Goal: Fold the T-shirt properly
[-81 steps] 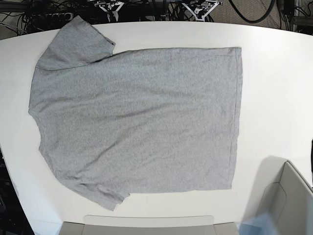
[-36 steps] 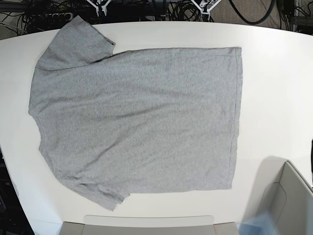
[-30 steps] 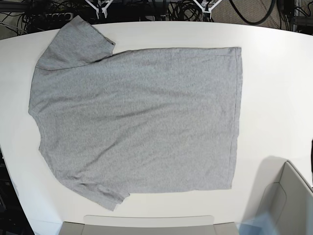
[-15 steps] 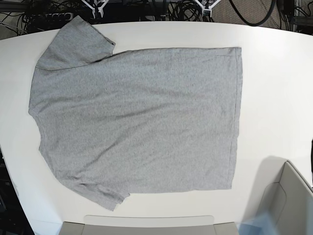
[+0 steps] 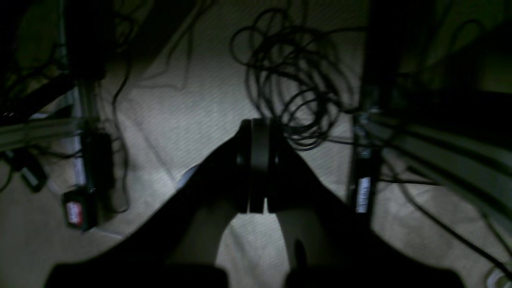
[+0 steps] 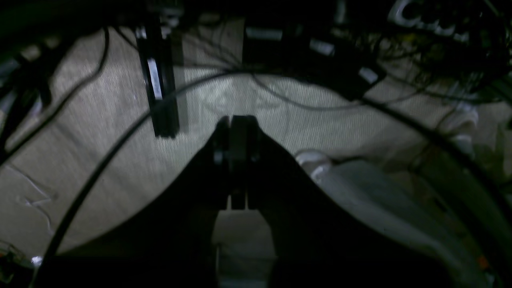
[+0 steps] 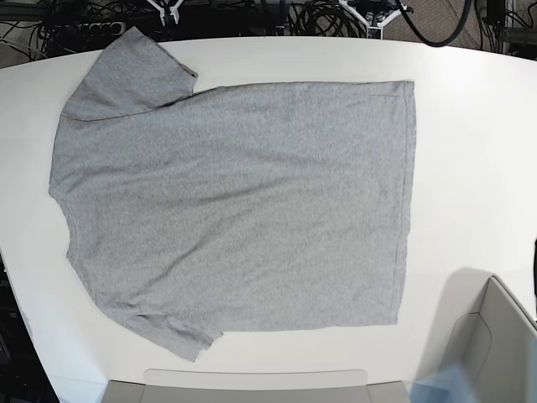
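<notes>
The heather-grey T-shirt (image 7: 235, 201) lies flat on the white table (image 7: 470, 151), plain side up, neck end at the left and hem at the right. One sleeve points to the far left corner and the other to the near left. No lettering or label shows. Both grippers hang beyond the table's far edge, over the floor. My left gripper (image 5: 258, 160) is shut and empty; its white tip shows in the base view (image 7: 377, 10). My right gripper (image 6: 236, 140) is shut and empty; it shows in the base view (image 7: 168, 10).
A grey bin (image 7: 495, 344) stands at the near right corner. A flat grey tray (image 7: 252, 382) lies at the near edge. Black cables (image 5: 296, 80) cover the carpet behind the table, with metal frame legs (image 6: 158, 88).
Both gripper tips have drawn back and apart along the table's far edge. The one on the base view's right has shifted further right. The T-shirt has not moved.
</notes>
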Controlling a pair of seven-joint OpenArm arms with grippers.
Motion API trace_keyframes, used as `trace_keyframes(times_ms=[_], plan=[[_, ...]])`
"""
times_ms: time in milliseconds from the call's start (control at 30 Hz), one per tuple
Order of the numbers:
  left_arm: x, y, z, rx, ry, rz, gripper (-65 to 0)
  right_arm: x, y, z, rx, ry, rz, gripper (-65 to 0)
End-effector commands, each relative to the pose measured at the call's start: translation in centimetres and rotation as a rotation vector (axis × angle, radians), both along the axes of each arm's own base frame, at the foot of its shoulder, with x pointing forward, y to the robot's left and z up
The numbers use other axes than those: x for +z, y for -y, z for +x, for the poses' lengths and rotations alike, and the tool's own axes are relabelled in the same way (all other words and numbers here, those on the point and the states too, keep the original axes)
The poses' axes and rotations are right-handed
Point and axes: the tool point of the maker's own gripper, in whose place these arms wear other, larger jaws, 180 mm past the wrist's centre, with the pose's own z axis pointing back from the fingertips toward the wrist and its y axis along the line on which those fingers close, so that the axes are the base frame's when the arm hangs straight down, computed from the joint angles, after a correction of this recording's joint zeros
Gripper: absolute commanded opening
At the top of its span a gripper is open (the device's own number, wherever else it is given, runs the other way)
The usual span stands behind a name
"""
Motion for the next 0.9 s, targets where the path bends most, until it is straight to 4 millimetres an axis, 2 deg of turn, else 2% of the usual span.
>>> trace_keyframes(times_ms=[0, 100, 233, 333, 500, 733, 800, 867], plan=[[0.5, -1.4, -0.1, -0.009, 0.014, 0.027, -64.8, 0.1, 0.3, -0.1, 0.002, 0.003, -0.002, -64.6], [0.6, -1.5, 0.0, -0.012, 0.022, 0.028, -64.8, 0.1, 0.0, 0.8, 0.006, 0.032, 0.004, -64.6], [1.0, -2.3, 0.5, 0.012, 0.056, 0.042, -64.8, 0.2, -0.1, 0.7, 0.01, 0.042, 0.008, -64.6], [1.4, -3.2, 0.8, 0.05, 0.091, 0.058, -64.8, 0.3, 0.7, 0.6, 0.012, 0.041, -0.004, -64.6], [1.7, -4.2, 0.8, 0.055, 0.096, 0.074, -64.9, 0.3, 0.7, 0.8, 0.013, 0.048, -0.005, -64.6], [1.6, -4.1, 0.8, 0.057, 0.094, 0.073, -65.0, 0.3, 0.7, 0.2, 0.013, 0.039, -0.004, -64.6], [1.6, -4.0, 0.1, 0.057, 0.084, 0.072, -65.0, 0.4, 0.6, 0.8, 0.016, 0.058, 0.0, -64.6], [1.6, -4.0, -0.8, 0.057, 0.068, 0.072, -65.0, 0.7, 0.2, 0.4, 0.022, 0.071, 0.007, -64.6]])
